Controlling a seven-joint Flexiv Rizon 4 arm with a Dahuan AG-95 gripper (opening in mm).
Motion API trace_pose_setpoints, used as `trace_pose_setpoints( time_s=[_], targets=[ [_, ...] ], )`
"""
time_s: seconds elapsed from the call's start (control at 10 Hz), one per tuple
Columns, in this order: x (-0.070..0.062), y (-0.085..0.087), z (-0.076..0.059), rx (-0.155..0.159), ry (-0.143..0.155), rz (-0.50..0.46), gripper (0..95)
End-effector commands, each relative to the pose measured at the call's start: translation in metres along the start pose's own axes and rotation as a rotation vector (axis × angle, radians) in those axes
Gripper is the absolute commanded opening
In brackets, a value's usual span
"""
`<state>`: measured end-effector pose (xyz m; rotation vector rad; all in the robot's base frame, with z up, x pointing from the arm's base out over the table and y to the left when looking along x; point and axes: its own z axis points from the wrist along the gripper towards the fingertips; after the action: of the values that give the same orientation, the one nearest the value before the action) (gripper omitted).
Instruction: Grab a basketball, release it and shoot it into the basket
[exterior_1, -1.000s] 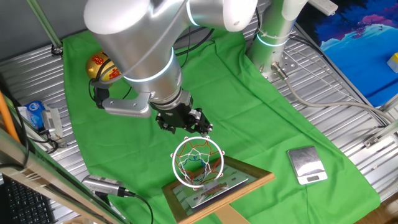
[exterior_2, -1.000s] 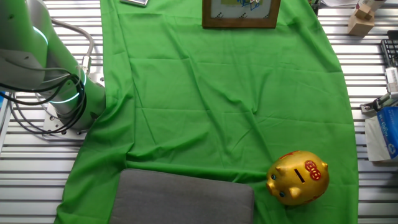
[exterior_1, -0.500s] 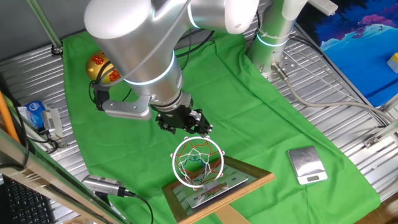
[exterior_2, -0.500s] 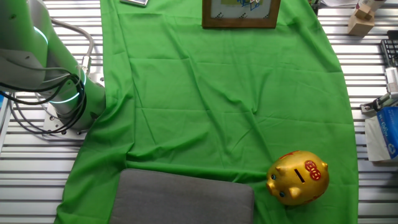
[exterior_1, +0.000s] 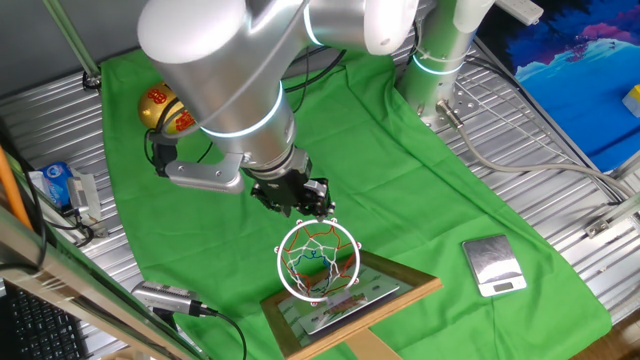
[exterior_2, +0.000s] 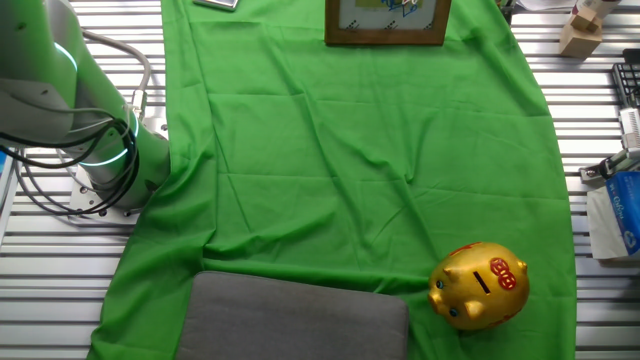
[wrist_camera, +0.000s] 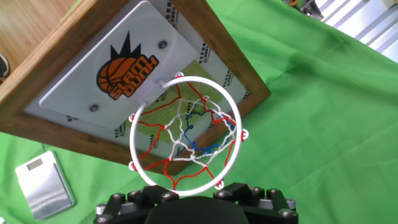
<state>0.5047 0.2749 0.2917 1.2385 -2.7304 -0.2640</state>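
Note:
The basket's white ring (exterior_1: 318, 262) with its red, white and blue net stands out from a wooden-framed backboard (exterior_1: 345, 300) at the near edge of the green cloth. My gripper (exterior_1: 300, 197) hangs just behind and above the ring, pointing down at it. In the hand view the ring (wrist_camera: 185, 79) and net fill the middle, with the backboard (wrist_camera: 118, 68) beyond. My gripper (wrist_camera: 194, 202) shows along the bottom edge as black fingers on either side of a dark rounded shape. No orange shows there, and no basketball is in sight. The net holds nothing.
A gold-and-red piggy bank (exterior_1: 165, 108) (exterior_2: 479, 285) sits on the cloth behind my arm. A silver scale (exterior_1: 493, 264) (wrist_camera: 43, 183) lies right of the backboard. A grey pad (exterior_2: 295, 318) lies beside the piggy bank. The arm's base (exterior_1: 440, 60) stands at the far right.
My gripper is still in the same place. The hoop and everything else on the cloth stay where they were.

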Motion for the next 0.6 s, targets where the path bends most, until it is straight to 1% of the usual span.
trace_pose_setpoints(
  time_s=[0.1,0.3,0.6],
  targets=[
    [-0.0005,-0.0002,-0.0006,0.0,0.004,0.001,0.0],
    [-0.0005,-0.0002,-0.0006,0.003,0.006,0.01,0.0],
    [-0.0005,-0.0002,-0.0006,0.009,-0.001,0.059,0.0]
  ],
)
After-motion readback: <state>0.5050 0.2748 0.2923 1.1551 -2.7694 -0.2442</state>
